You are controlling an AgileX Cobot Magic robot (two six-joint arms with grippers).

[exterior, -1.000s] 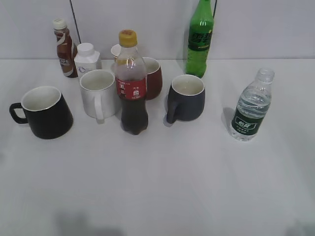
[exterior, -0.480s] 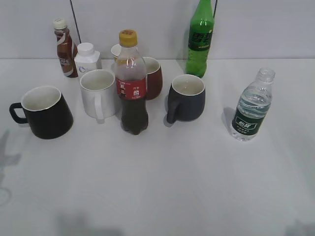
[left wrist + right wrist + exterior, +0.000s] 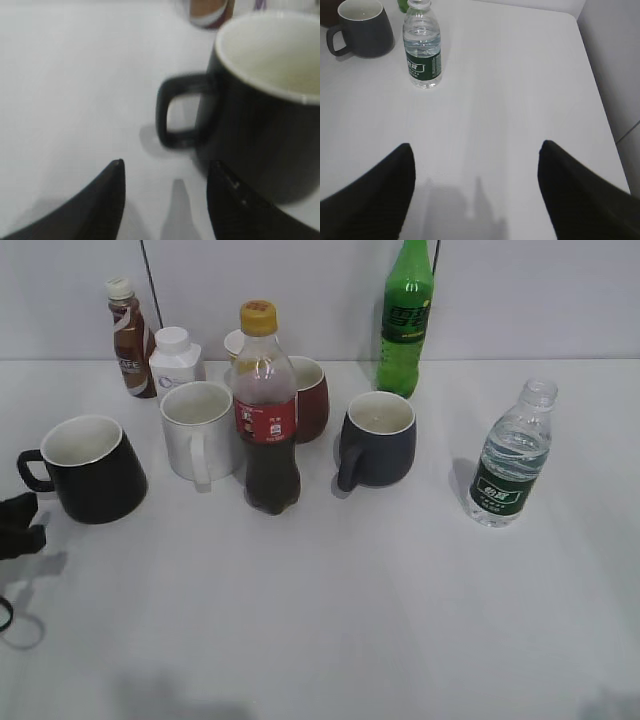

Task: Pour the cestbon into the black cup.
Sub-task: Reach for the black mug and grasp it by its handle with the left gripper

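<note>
White table [image 3: 350, 620] carries a loose cluster of drink containers. The black cup [image 3: 92, 468] stands upright at the left end, white inside, loop handle turned toward the left edge. The left gripper [image 3: 20, 525] has only its dark tip in the exterior view, at the left edge just below and left of that handle, not touching it. In the left wrist view the left gripper [image 3: 165, 172] has its fingers spread apart with bare table between them; the black cup [image 3: 260, 100] sits just ahead and to the right, handle pointing into the gap's line, no contact. The cestbon [image 3: 512, 455] stands upright and uncapped at the right end, well apart from the black cup, green label facing the camera. The right gripper [image 3: 476, 150] shows in its wrist view only, fingers wide apart and holding nothing, with the cestbon [image 3: 422, 46] well ahead of it and the dark navy-grey mug [image 3: 362, 29] just left of the bottle. Between the two task items: a white mug [image 3: 200, 430], a red-labelled cola bottle [image 3: 266, 410], a dark red mug [image 3: 310, 398] and the navy-grey mug. At the back, a tall green soda bottle [image 3: 406, 320], a brown bottle [image 3: 128, 338] and a small white bottle [image 3: 176, 362].
</note>
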